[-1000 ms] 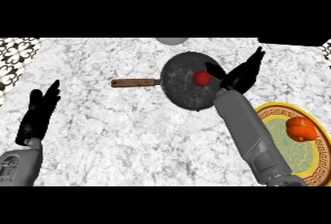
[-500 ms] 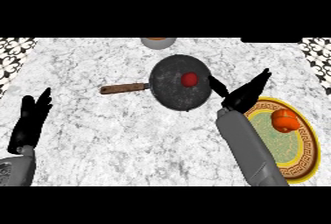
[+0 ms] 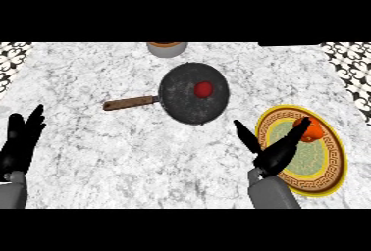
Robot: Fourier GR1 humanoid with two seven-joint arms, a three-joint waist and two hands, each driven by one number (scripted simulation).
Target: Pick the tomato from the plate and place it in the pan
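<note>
One pan (image 3: 181, 105), one plate (image 3: 319, 184), one red tomato (image 3: 204, 88) and one orange thing (image 3: 314, 131) are seen on the counter (image 3: 109, 162). The tomato is found inside the pan, near its middle. The orange thing is kept on the plate. Two hands are shown. The right hand (image 3: 274, 153) is spread wide over the plate's left edge, and nothing is held. The left hand (image 3: 20, 144) is rested open at the left edge.
</note>
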